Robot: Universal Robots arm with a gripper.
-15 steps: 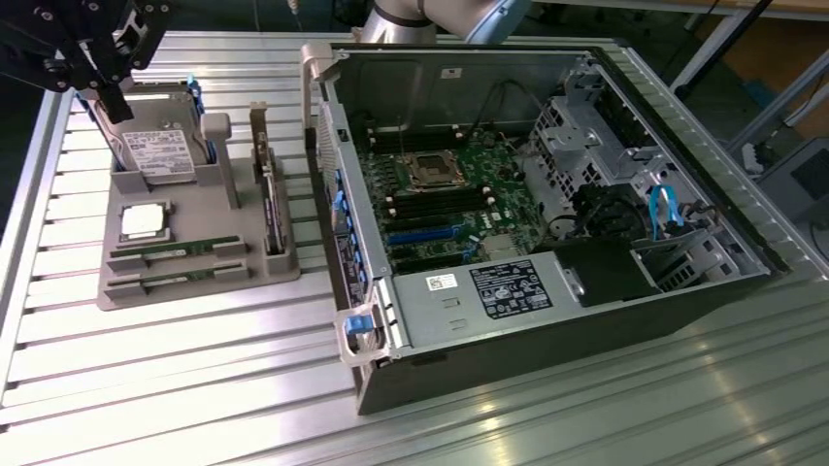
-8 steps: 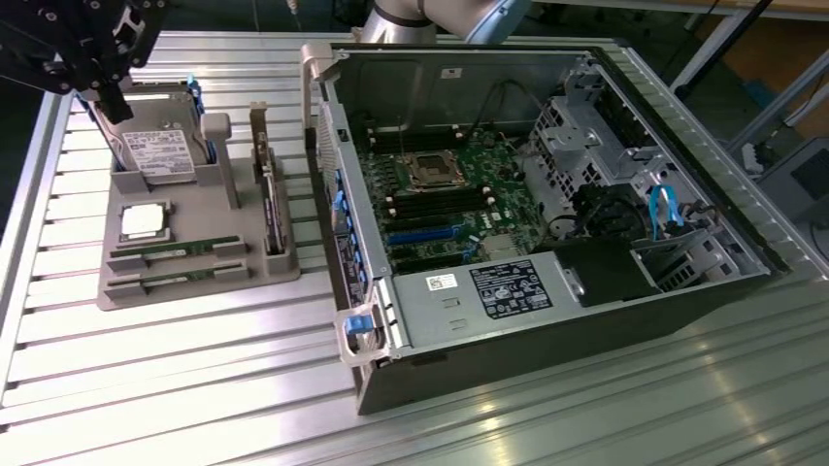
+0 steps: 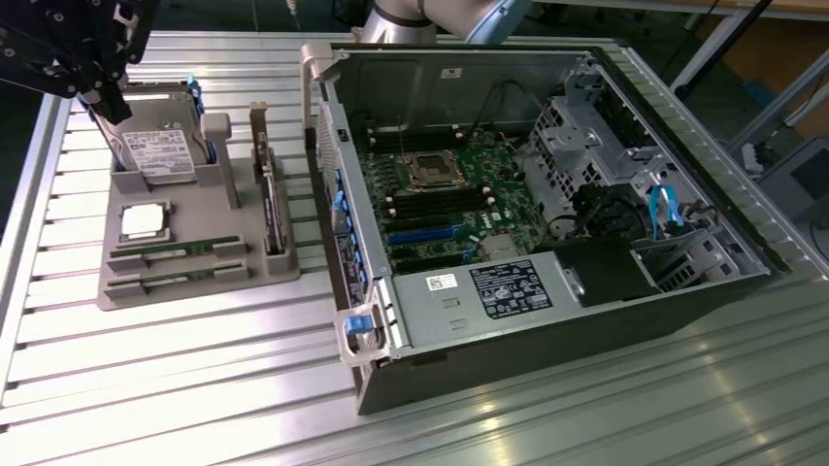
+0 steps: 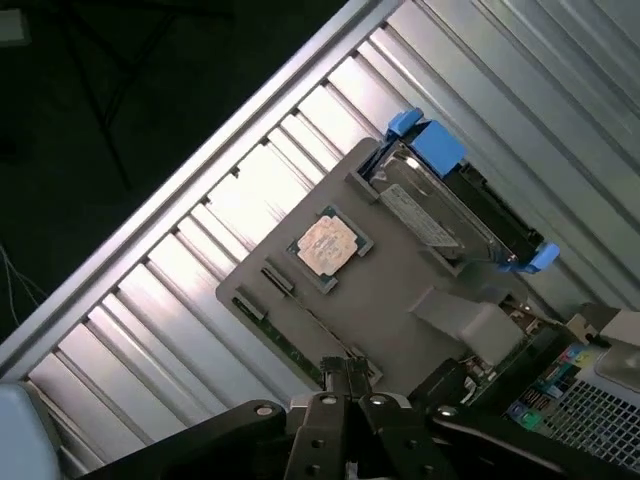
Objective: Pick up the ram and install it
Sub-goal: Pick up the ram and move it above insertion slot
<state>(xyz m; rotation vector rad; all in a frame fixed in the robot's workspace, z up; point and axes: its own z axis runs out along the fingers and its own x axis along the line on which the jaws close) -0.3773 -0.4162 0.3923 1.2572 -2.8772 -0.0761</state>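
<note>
Nothing is picked up yet: the ram [image 3: 175, 254] is seen lying in the grey tray [image 3: 208, 218], while the gripper [image 3: 101, 97], pressed together and empty, is held above the tray's hard-drive end.

Lab or workshop; aluminium bench [image 3: 194, 369]; opened computer case [image 3: 518, 361].

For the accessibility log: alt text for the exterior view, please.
The arm's gripper, jaws shut and empty, hangs near the hard drive in a grey parts tray where two ram sticks lie. To the exterior view's right, an open computer case exposes its motherboard.
</note>
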